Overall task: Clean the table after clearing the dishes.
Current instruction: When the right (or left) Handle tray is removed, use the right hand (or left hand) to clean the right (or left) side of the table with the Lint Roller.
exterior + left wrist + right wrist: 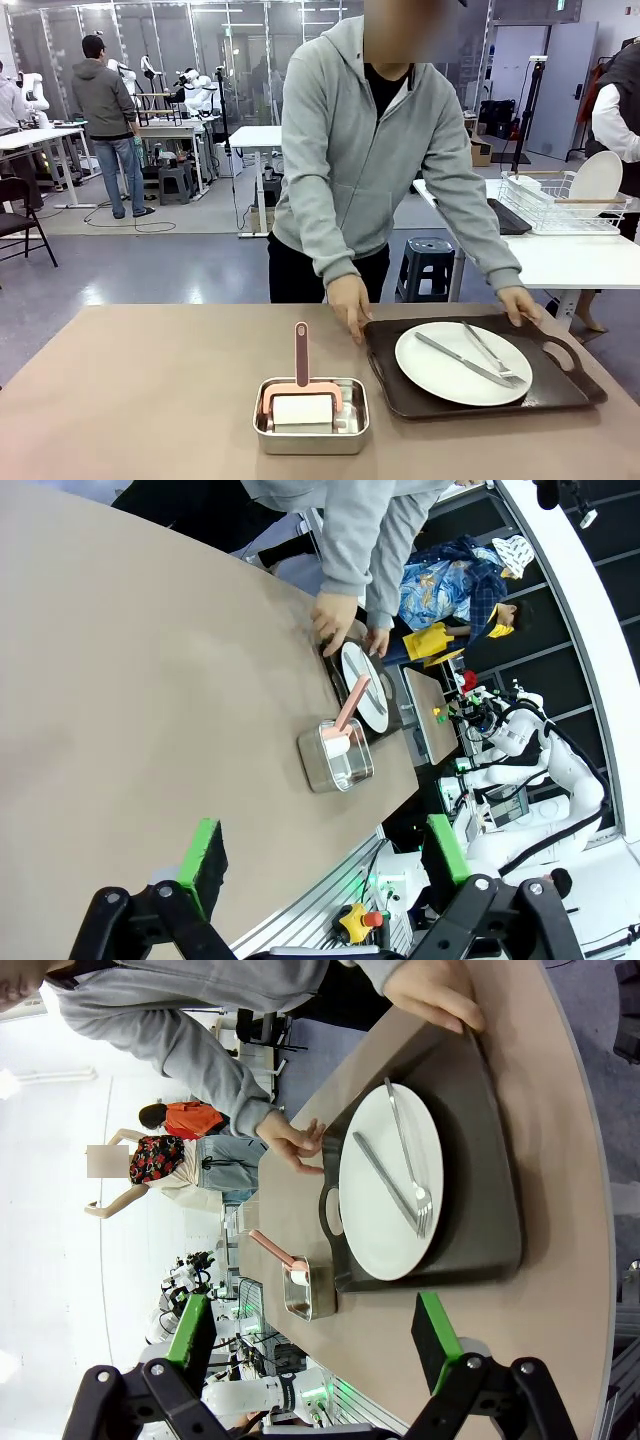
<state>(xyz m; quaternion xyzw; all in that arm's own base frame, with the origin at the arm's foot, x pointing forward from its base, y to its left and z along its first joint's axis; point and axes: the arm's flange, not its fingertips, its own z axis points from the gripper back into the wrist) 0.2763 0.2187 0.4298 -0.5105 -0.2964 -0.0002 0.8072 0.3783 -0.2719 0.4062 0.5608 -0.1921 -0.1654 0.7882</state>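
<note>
Tan table (120, 400) is spread under the left gripper (325, 852) and right gripper (312, 1332), both splayed wide with nothing held. Nearest, a steel pan (311, 432) with a pink-handled cleaning tool (302, 360) is parked. Just past it, the tray (575, 388) with plate (440, 375), knife (462, 359) and fork (488, 352) is touched at its far corners by the person's hands (350, 305). Breakable plate and loose, slidey cutlery, so it's probably best lifted level by the tray's end handles

Both grippers stand wide open.
The left gripper (325, 852) and the right gripper (312, 1332) each spread two black fingers (205, 858) far apart, black pads (435, 1338) facing inward across the gap.
</note>
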